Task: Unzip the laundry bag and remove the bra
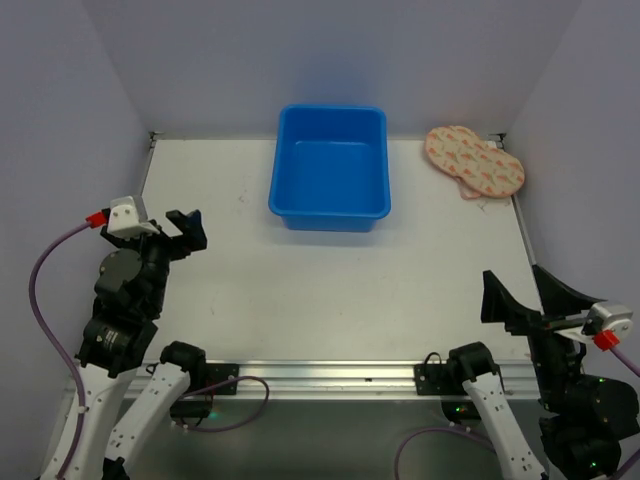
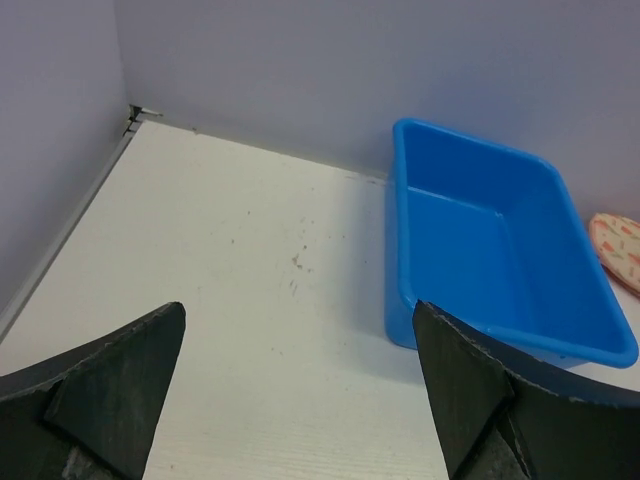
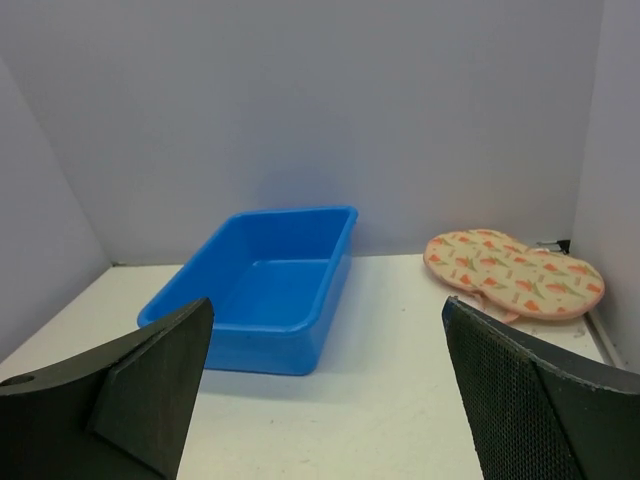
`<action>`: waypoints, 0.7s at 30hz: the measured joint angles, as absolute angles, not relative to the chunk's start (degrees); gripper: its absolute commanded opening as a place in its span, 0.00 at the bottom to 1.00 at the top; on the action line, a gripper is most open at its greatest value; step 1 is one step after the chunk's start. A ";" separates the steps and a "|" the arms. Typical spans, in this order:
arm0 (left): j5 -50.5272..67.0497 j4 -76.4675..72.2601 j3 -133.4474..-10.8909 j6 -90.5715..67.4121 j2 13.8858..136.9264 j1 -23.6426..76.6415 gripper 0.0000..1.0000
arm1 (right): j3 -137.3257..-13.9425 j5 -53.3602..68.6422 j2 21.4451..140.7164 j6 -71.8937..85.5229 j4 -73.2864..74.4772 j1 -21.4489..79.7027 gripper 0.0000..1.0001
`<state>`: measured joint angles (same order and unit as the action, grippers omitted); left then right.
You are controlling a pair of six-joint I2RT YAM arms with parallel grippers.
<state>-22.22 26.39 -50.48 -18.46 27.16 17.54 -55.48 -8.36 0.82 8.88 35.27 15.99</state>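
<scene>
The bra, cream cups with orange-pink print, lies at the table's far right corner; it also shows in the right wrist view [image 3: 513,272] and at the right edge of the left wrist view [image 2: 620,248]. My left gripper [image 1: 186,228] is open and empty above the table's left side. My right gripper [image 1: 520,295] is open and empty near the front right edge, far from the bra.
An empty blue tub [image 1: 330,166] stands at the back middle, left of the bra; it also shows in the left wrist view [image 2: 500,250] and the right wrist view [image 3: 265,285]. Walls enclose the white table [image 1: 340,290] on three sides.
</scene>
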 measured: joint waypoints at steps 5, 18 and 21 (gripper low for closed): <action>-20.64 26.30 -50.48 -18.50 28.93 17.54 1.00 | -56.34 -7.92 1.69 9.30 36.84 16.01 0.99; -13.56 24.40 -44.64 -19.75 37.91 17.54 1.00 | -48.80 0.99 26.55 23.73 33.36 16.08 0.99; -11.97 23.18 -41.82 -20.45 39.05 17.54 1.00 | -48.21 -0.62 39.59 27.49 31.44 15.94 0.99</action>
<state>-11.97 23.18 -41.82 -20.45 39.05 17.54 -48.21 -0.62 39.59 27.49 31.44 15.94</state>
